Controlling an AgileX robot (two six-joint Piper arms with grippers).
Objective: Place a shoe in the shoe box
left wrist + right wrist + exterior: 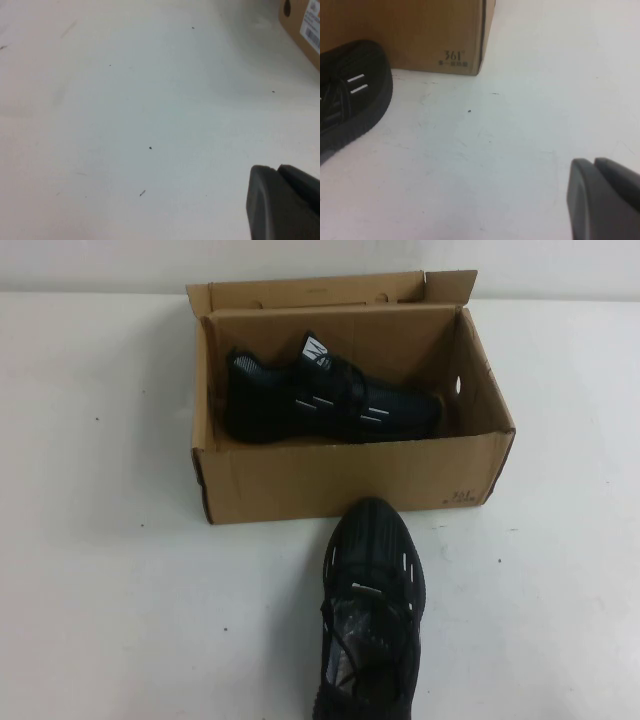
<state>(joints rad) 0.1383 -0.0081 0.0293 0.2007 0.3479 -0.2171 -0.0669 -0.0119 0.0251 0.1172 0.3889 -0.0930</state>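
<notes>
The brown cardboard shoe box [350, 480] stands open at the middle back of the table. One black sneaker [330, 400] lies on its side inside it, white tongue tag up. The second black sneaker [372, 620] stands on the table in front of the box, toe toward it. Neither arm shows in the high view. My left gripper [278, 169] is shut and empty over bare table, with a corner of the box [302, 25] far off. My right gripper [594, 161] is shut and empty, low over the table to the right of the outer sneaker [350, 105] and well short of the box's front corner [410, 30].
The white table [110, 580] stretches to the left and right of the box. The box's lid flap [320, 290] stands up at the back. A white barcode label [312, 32] is on the box's left side.
</notes>
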